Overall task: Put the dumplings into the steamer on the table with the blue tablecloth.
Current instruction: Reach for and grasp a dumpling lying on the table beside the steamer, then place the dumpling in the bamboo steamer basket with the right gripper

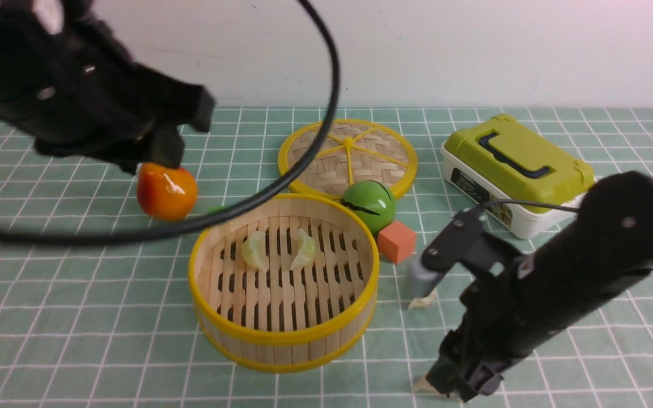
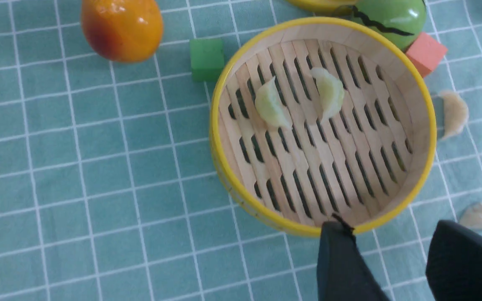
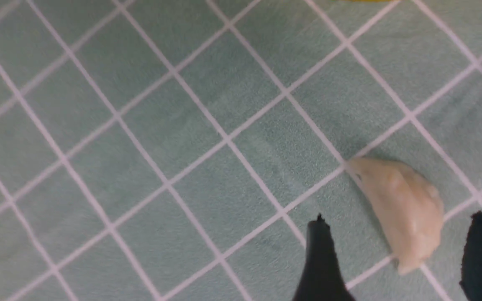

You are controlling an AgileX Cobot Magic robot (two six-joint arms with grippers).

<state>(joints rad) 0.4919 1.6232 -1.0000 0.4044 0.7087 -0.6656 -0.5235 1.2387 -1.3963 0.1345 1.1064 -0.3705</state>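
Observation:
The steamer stands mid-table on the blue tablecloth, with two yellow-green dumplings on its slatted floor. One cream dumpling lies on the cloth to the right of the steamer. A second cream dumpling lies nearer the front edge, between the fingers of my open right gripper, which do not touch it. My left gripper hangs high at the back left, open and empty. In the left wrist view it looks down over the steamer's rim.
An orange-red fruit and a small green cube lie left of the steamer. Behind the steamer are a green round fruit, an orange cube and the woven lid. A green-lidded box stands back right. A black cable arcs across.

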